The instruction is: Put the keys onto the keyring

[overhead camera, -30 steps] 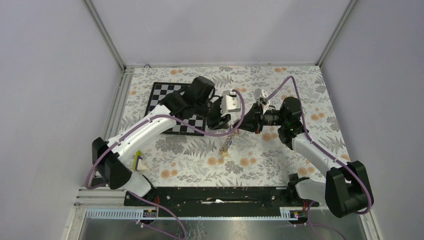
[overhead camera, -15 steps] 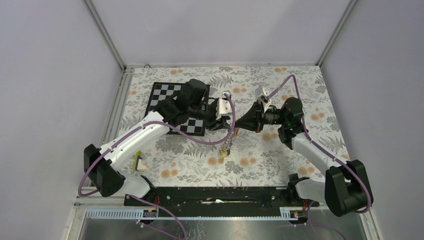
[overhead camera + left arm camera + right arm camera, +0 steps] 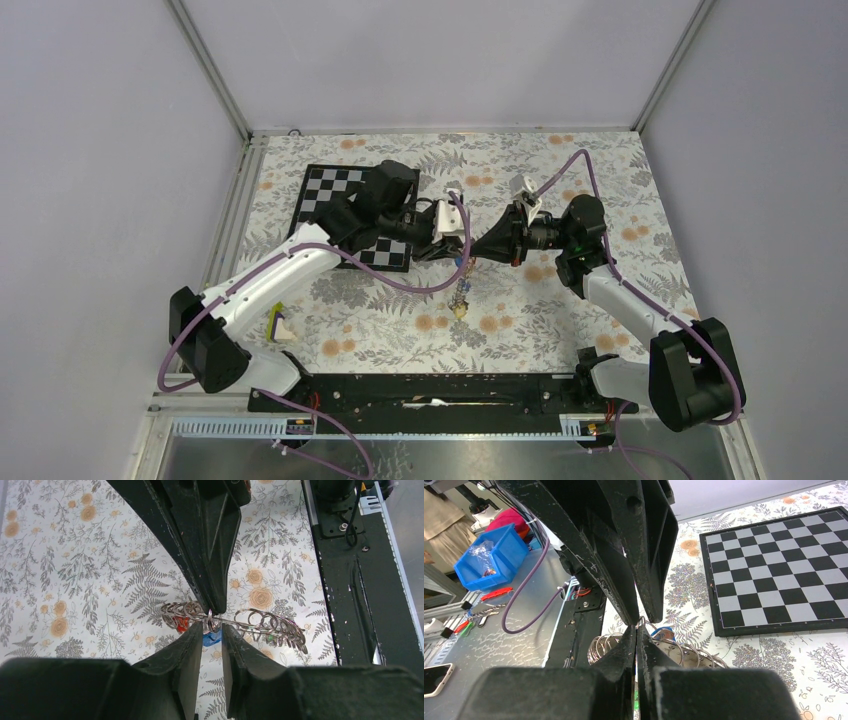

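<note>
The keyring (image 3: 260, 624) is a chain of silver rings held above the floral table, hanging down as a short strand (image 3: 462, 290) in the top view. My right gripper (image 3: 212, 609) comes in from the right, shut on the keyring's wire (image 3: 684, 652). My left gripper (image 3: 212, 630) faces it, jaws a narrow gap apart, with a couple of small rings just between the fingertips (image 3: 196, 632). A blue key (image 3: 212, 639) hangs beyond that gap. A red key (image 3: 181, 624) and a green one (image 3: 270, 636) hang among the rings. Both grippers (image 3: 465, 250) meet tip to tip.
A black-and-white chessboard (image 3: 335, 190) lies at the back left under the left arm. A small yellow-and-white object (image 3: 280, 325) rests near the left base. The black base rail (image 3: 430, 388) runs along the near edge. A blue bin (image 3: 489, 560) stands off the table.
My left gripper has drawn back a little to the left and its jaws have narrowed round the small rings. The hanging strand now drops straighter. The right gripper stays shut.
</note>
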Robot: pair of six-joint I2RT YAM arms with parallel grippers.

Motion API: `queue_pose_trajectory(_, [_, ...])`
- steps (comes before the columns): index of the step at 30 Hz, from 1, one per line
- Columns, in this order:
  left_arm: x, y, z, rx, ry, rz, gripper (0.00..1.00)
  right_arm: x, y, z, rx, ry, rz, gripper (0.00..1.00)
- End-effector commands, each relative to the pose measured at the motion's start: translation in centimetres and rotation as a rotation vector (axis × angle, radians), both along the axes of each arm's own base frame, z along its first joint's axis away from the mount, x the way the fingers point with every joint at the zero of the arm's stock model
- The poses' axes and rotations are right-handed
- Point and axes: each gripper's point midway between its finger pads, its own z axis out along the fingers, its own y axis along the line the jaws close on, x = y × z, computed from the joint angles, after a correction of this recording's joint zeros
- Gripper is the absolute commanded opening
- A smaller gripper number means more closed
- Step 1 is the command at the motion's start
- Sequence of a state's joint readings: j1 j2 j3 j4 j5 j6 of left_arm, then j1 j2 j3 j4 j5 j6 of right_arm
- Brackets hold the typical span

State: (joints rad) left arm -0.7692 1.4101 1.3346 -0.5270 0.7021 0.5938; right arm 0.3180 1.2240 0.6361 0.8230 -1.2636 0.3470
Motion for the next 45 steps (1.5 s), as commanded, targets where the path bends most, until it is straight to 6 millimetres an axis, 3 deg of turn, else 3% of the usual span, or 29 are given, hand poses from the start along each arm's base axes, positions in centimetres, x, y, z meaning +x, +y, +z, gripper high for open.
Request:
queue_pose_trajectory(1, [-0.4,-0.6,0.4,-0.039,-0.01,-0.044,0.27,0.0,-0.2,1.5,0.029,-0.089,0.008,0.0])
queue_pose_trajectory(15, [-0.1,-1.0,-0.2,-0.03,0.02,-0.043,0.25,0.1,-0.3,1.4,0.029,-0.084,0.003,0.0])
queue_pose_trajectory(29, [0.0,-1.5,0.5,-0.042,0.034,-0.042,0.13,0.4,-0.3,0.7,0.019,-0.079,-0.002,0.0])
queue_pose_trajectory(34, [0.1,-1.5,0.9,-0.047,0.035,-0.037,0.0,0.5,-0.3,0.5,0.011,-0.082,-0.01,0.0])
queue_pose_trajectory(36, [0.2,-1.4,1.1,-0.031,0.038,-0.025,0.0,0.6,-0.3,0.2,0.006,-0.086,-0.017,0.01])
queue_pose_trajectory(45, [1.4,0.7,-0.6,0.219,0.014,0.104,0.0,1.3,-0.7,-0.3,-0.038,-0.151,-0.07,0.37])
